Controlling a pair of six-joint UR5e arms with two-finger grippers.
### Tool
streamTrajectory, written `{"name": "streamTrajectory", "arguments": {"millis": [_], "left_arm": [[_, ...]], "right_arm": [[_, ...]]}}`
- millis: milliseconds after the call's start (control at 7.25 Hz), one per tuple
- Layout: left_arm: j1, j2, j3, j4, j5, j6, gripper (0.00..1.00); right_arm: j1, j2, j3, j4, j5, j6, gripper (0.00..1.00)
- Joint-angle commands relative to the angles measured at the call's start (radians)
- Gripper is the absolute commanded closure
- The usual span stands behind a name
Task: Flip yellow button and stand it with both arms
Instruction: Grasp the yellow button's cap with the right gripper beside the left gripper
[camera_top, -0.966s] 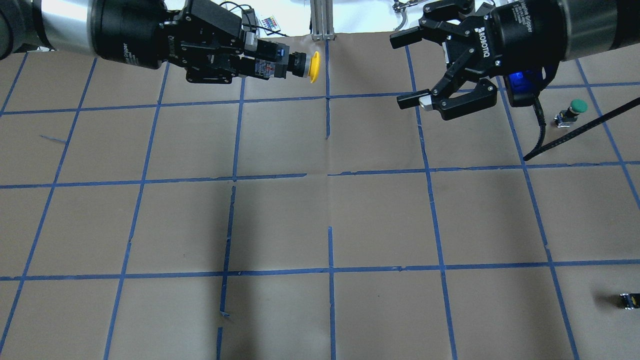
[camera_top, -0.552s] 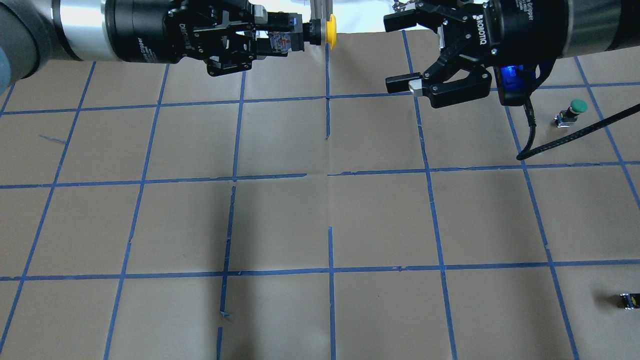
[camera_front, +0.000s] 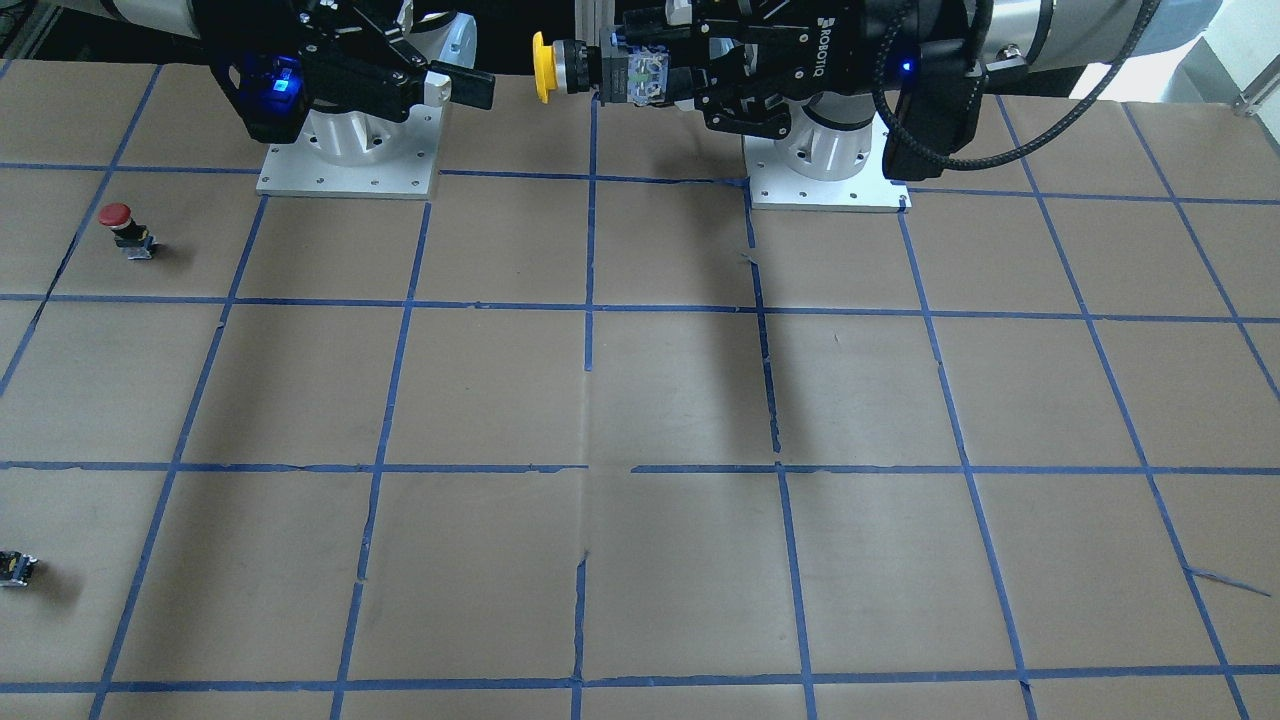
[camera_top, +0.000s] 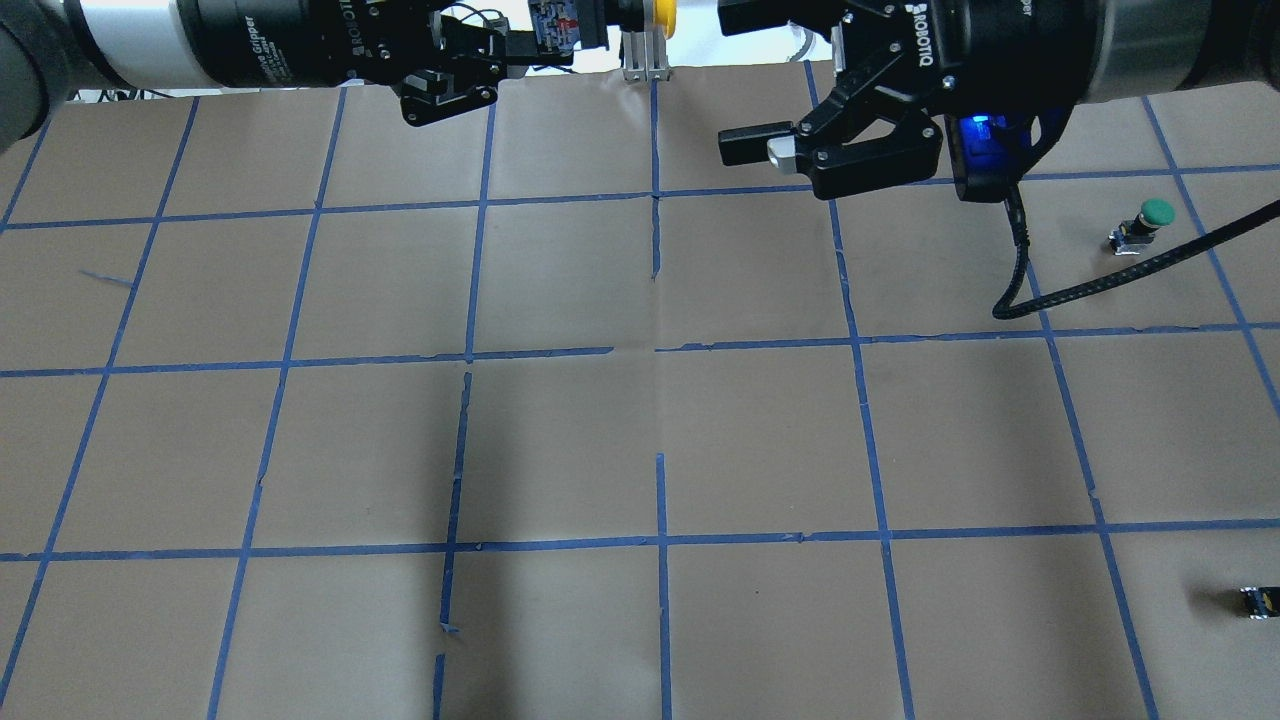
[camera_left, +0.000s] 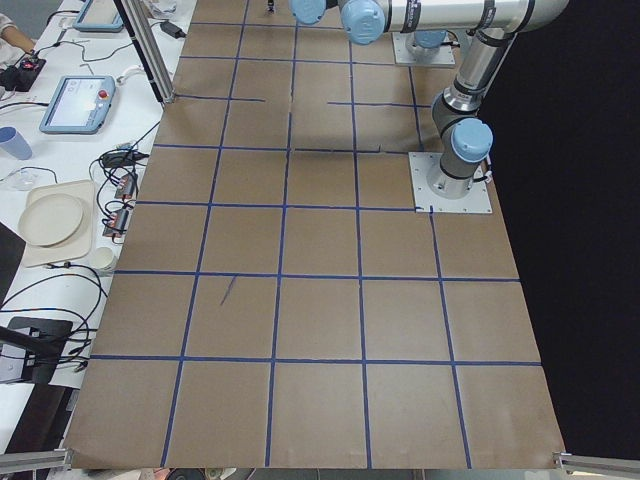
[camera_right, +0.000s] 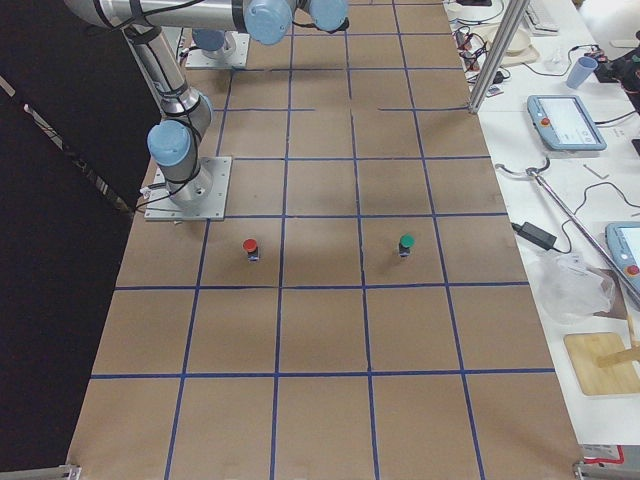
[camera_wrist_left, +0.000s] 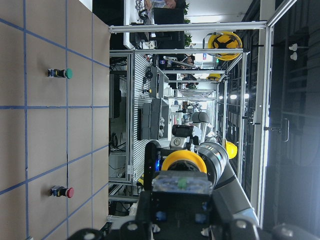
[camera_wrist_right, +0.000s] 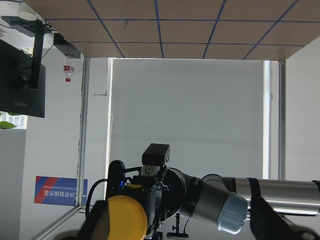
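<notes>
**Brown paper tabletop, taped into squares**

The table (camera_front: 680, 400) is covered in creased brown paper, which blue tape lines (camera_front: 590, 306) divide into a grid — some strips are torn or broken off short. One square silver metal base plate (camera_front: 300, 182) and a second one (camera_front: 830, 195) sit flat along the robot's edge. Toward the robot's right end, a small red-capped push-button (camera_front: 127, 230) stands cap up. A green-capped push-button (camera_top: 1142, 226) stands farther from the robot. A loose sliver of blue tape (camera_front: 1215, 578) lies near the opposite end.
</notes>
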Motion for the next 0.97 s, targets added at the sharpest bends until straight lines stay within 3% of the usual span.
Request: {"name": "streamTrajectory", "arguments": {"millis": [0, 138, 276, 828], "left_arm": [[0.001, 0.001, -0.009, 0.073, -0.012, -0.041, 0.84], [-0.006, -0.004, -0.023, 0.148, -0.013, -0.073, 0.84], [-0.007, -0.004, -0.034, 0.199, -0.015, -0.124, 0.84], [-0.010, -0.002, -0.037, 0.216, -0.067, -0.164, 0.85]], "right_arm": [[0.007, 0.011, -0.001, -0.190, 0.004, 0.172, 0.00], [0.007, 0.024, 0.001, -0.269, 0.022, 0.259, 0.00], [0.015, 0.026, 0.004, -0.274, 0.058, 0.275, 0.00], [0.039, 0.049, 0.001, -0.403, 0.060, 0.276, 0.00]]}}
